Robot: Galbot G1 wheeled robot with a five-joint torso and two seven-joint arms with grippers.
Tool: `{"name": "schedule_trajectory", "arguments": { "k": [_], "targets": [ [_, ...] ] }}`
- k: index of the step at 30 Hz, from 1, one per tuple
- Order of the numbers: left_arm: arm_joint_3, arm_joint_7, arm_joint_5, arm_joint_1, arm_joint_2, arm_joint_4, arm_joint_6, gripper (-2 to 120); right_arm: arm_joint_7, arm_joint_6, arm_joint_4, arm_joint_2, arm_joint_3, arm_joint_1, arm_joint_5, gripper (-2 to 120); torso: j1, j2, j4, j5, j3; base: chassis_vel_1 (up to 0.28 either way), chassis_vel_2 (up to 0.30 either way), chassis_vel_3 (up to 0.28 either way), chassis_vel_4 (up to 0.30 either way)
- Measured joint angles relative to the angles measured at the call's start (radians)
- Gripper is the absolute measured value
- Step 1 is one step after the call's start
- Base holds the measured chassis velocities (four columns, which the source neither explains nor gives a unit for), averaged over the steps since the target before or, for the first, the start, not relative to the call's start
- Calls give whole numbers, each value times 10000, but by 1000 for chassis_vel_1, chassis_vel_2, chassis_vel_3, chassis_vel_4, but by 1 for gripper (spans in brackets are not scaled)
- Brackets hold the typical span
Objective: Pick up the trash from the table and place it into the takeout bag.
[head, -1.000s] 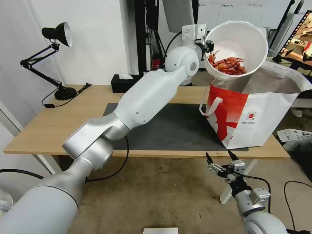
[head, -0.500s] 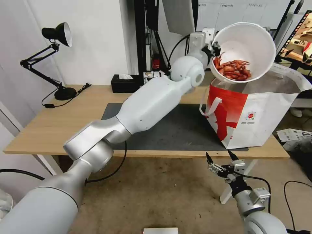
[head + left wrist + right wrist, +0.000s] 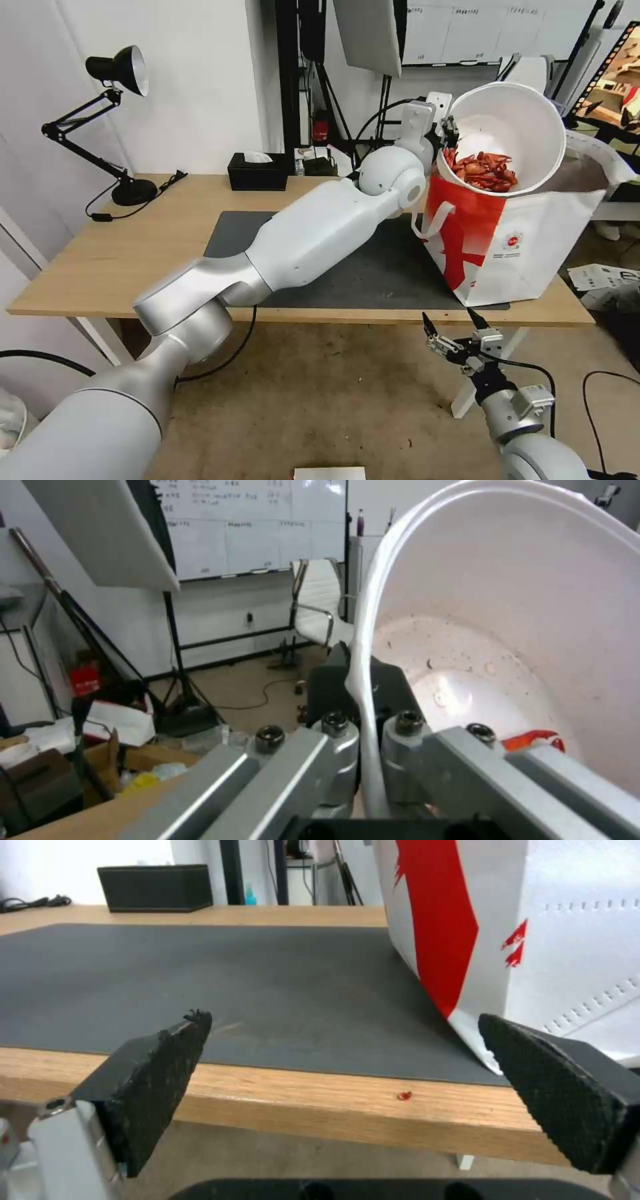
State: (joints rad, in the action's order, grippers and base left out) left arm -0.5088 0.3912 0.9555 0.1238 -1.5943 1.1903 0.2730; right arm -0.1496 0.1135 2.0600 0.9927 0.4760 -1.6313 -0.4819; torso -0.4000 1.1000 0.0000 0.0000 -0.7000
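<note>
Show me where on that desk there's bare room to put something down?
Most of the dark mat is bare, from the takeout bag leftward under the left arm. Bare wood lies between the lamp and the mat. It's crowded at the bag, where the left gripper holds the bowl.

Head view looks down over the table (image 3: 100, 267); right wrist view skims its edge – shared mat (image 3: 200, 975)

You can't see the takeout bag's (image 3: 533, 247) inside: the tilted white bowl (image 3: 517, 127) covers its mouth. Behind the bag, the table's (image 3: 100, 260) far right corner is hidden. The bag's logo (image 3: 513, 241) is too small to read.
</note>
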Motion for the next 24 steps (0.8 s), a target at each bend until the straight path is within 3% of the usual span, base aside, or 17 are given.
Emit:
{"name": "schedule_trajectory", "arguments": {
  "k": [15,24],
  "targets": [
    [-68,354,-1090,428,0,19,137,0,0,0,0,0,0,0,0,100,0,0,0,0,0,0,0,0,0],
    [-347,128,-1641,424,2,149,240,0,0,0,0,0,0,0,0,100,1,0,0,0,0,0,0,0,0]
  ]
}}
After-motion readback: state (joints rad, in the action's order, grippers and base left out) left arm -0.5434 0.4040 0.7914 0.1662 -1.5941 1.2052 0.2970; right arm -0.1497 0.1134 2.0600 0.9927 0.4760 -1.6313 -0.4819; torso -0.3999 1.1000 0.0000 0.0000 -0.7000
